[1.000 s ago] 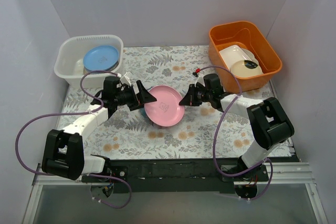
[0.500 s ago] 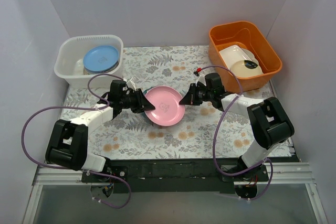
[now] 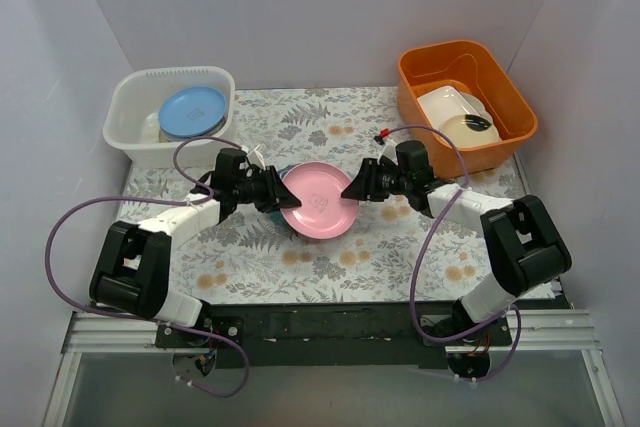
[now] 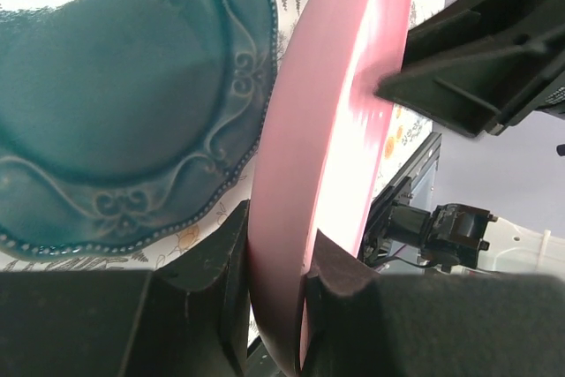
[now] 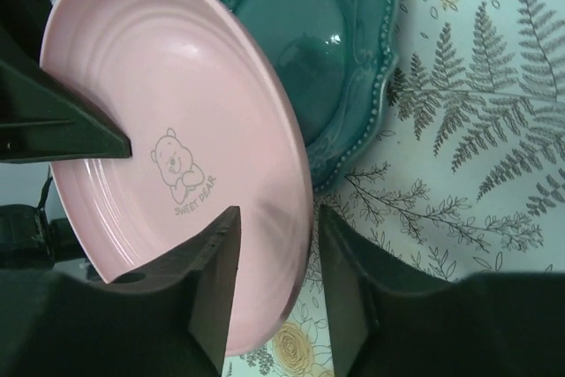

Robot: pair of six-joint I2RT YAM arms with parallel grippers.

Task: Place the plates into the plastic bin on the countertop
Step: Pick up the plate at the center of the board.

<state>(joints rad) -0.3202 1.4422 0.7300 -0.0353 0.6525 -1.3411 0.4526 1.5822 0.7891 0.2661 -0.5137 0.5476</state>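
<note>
1. pale grey fern-printed countertop: it carries all the items listed below.
2. translucent white rectangular plastic bin: sits at the far left corner. a blue round plate lies inside it.
3. orange rectangular plastic tub: sits at the far right corner and is not the target.
4. pink round plate with a bear print: it is at mid-counter, well apart from the bin. it is tilted on edge above a teal scalloped plate, which lies flat on the countertop.
5. left gripper: both fingers press the pink plate's rim, one on each face, so the jaws are closed on it.
6. right gripper: the fingers straddle the opposite rim at a narrow opening. whether they clamp the rim cannot be told.
7. step in hand, as judged: the pink plate is raised between the two arms, probably for a handover to the left arm.
8. next move, as judged: the right gripper must let go and back away. the left arm then carries the plate far-left, clears the bin wall, and sets it on the blue plate. the teal plate is not yet binned.
</note>
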